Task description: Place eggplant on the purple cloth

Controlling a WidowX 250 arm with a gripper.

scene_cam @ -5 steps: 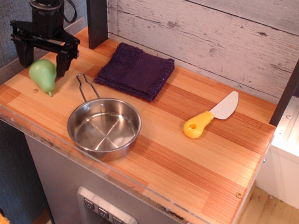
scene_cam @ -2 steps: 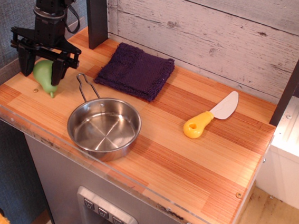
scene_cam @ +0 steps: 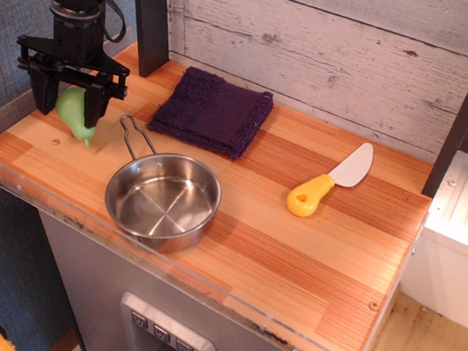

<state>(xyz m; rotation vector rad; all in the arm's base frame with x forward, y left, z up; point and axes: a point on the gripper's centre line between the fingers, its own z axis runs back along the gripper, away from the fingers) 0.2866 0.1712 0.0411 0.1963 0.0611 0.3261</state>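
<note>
The light-green eggplant (scene_cam: 71,110) sits between the two black fingers of my gripper (scene_cam: 65,108) at the far left of the wooden counter. Its pointed tip hangs down and to the right, just above the wood. The fingers are closed against its sides and hold it slightly lifted. The dark purple cloth (scene_cam: 213,110) lies folded flat at the back of the counter, to the right of the gripper and apart from it. Nothing lies on the cloth.
A steel pan (scene_cam: 163,199) stands at the front, its wire handle pointing toward the gripper. A yellow-handled toy knife (scene_cam: 330,181) lies to the right. A dark post (scene_cam: 151,18) rises just left of the cloth, and a plank wall (scene_cam: 329,52) stands behind it.
The gripper closed on the eggplant. The eggplant has since risen slightly off the wood and shifted a little to the right.
</note>
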